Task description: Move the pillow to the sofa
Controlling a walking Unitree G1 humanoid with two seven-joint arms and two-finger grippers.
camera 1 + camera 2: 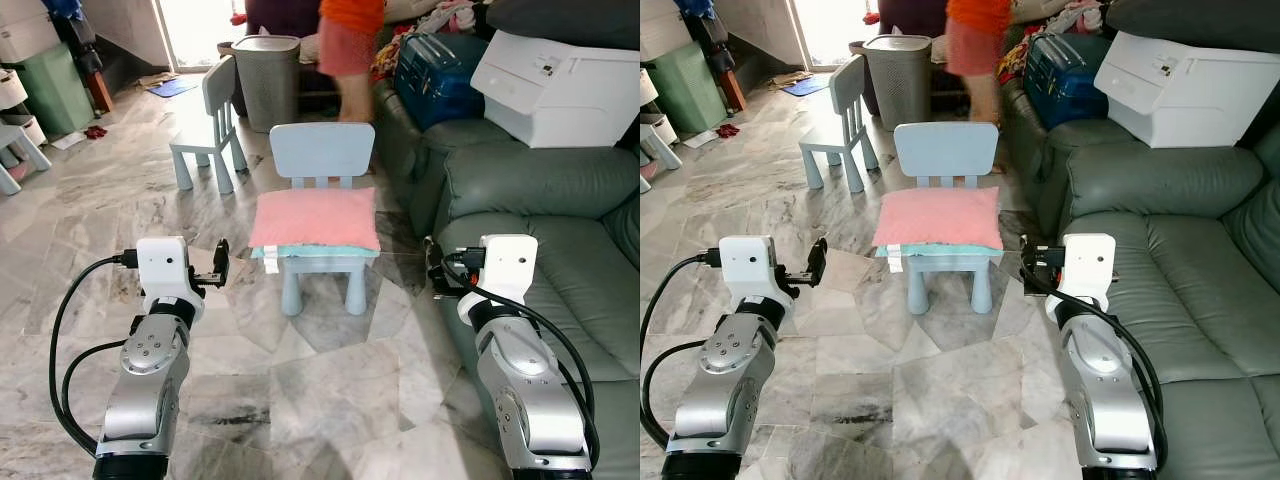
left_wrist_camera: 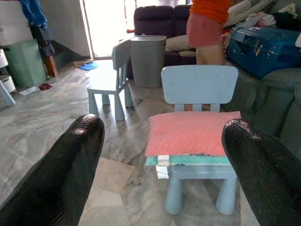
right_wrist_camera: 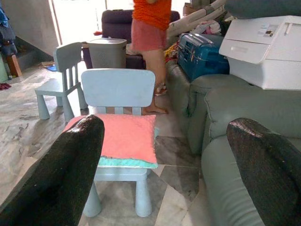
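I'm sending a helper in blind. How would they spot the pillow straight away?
Start at the grey-green sofa; just beside it stands a pale blue child's chair. The pink pillow lies flat on its seat, the only soft pink thing there; the second chair behind is bare.

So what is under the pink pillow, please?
The pink pillow lies on a teal cushion, whose edge shows below it, on the small blue chair. The chair's seat top is covered.
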